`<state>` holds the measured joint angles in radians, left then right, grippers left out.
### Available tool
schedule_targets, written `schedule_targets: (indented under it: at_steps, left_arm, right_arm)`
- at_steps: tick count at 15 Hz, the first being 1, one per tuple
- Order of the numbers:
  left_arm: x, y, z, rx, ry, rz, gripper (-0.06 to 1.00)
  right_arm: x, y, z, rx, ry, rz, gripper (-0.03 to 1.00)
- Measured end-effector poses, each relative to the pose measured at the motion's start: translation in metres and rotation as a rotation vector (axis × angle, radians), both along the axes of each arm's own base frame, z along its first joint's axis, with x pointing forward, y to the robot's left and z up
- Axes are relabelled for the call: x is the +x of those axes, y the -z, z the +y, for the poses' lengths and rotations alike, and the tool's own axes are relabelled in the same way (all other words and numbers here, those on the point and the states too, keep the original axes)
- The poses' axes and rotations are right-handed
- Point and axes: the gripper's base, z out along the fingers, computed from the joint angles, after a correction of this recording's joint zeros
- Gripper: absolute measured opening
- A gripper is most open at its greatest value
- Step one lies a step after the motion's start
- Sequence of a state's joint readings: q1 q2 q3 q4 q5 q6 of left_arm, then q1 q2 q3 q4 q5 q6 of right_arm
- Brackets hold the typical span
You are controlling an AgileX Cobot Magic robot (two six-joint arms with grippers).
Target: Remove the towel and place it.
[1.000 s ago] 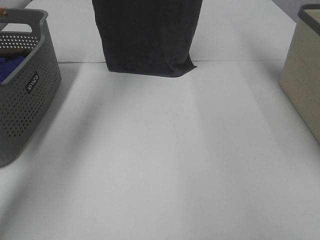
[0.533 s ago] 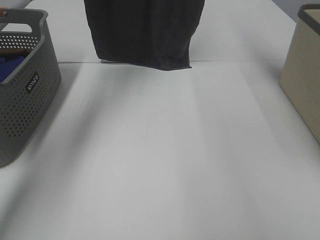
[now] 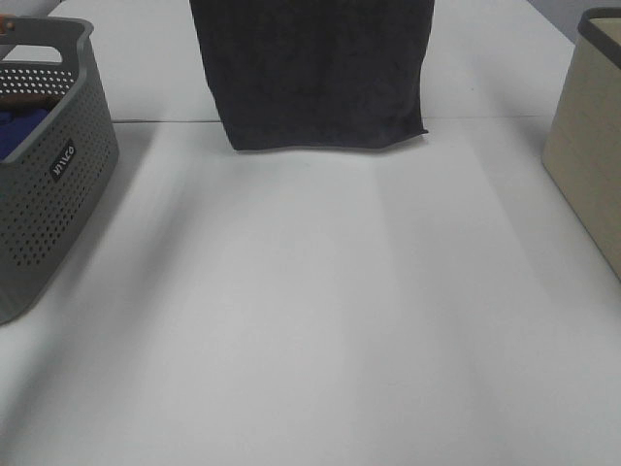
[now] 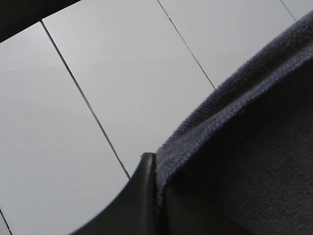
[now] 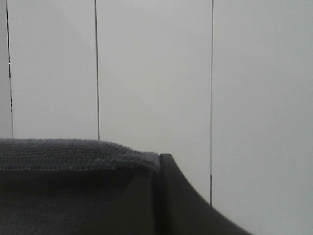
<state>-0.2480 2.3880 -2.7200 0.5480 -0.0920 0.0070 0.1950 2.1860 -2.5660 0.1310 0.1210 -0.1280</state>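
Grey perforated basket: at 9 o'clock of the overhead view, with blue fabric inside.
Left gripper: clamped tight on the upper hem of the towel.
Towel: at 12 o'clock, hanging flat like a curtain, its lower edge near the white table. Probably held at two points to spread it for laying down.
Right gripper: pinched closed on the same hem. The cloth hangs below both grippers.
Beige bin: at 3 o'clock.

Towel top cut by frame edge; basket, bin cropped.
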Motion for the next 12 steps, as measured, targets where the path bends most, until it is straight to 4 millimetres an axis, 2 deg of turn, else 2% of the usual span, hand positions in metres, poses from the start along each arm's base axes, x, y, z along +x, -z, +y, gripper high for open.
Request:
schedule_targets:
  at_steps: [7,10,12]
  left_arm:
    - [0.004,0.002,0.009,0.007,-0.007,-0.024,0.00]
    - [0.006,0.004,0.011,0.007,-0.024,0.002,0.00]
    - [0.009,0.013,0.010,-0.001,-0.084,0.143,0.00]
  right_arm:
    - [0.006,0.009,0.003,0.020,-0.016,0.029,0.01]
    - [0.007,0.018,0.005,0.002,-0.034,0.130,0.01]
    - [0.006,0.030,0.007,-0.020,-0.064,0.268,0.01]
